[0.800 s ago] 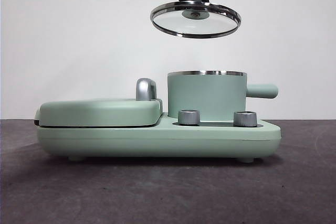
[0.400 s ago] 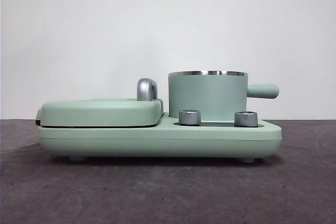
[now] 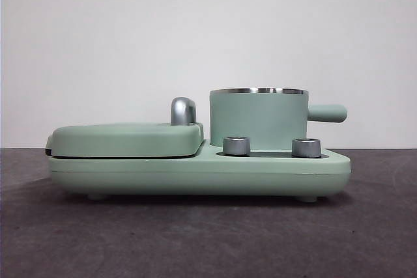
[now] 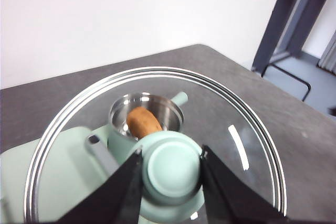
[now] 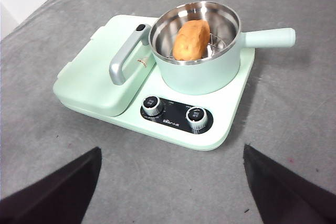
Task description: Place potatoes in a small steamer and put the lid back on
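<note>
The left pincer (image 4: 170, 182) pinches the green knob of the glass lid (image 4: 252, 145) between its two jaws and holds it in the air high above the pot (image 5: 197, 51); through the glass, the left wrist view shows the pot far below. The front view shows neither the lid nor an arm, only the pot with its steel rim uncovered.

The step in hand appears to be putting the lid back. To do it well, the left arm should bring the lid level, centre its rim over the pot's rim, lower it straight down, and let go of the knob only once the lid sits flat all round.

The potato (image 5: 191, 39) is already in the pot, leaning on the metal rack (image 5: 216, 43) inside it. The pot stands on the green cooker (image 5: 173, 124) beside the closed griddle (image 5: 94, 72).

The right pincer (image 5: 170, 192) hangs spread and empty over the worktop (image 5: 294, 108), well apart from the cooker.
</note>
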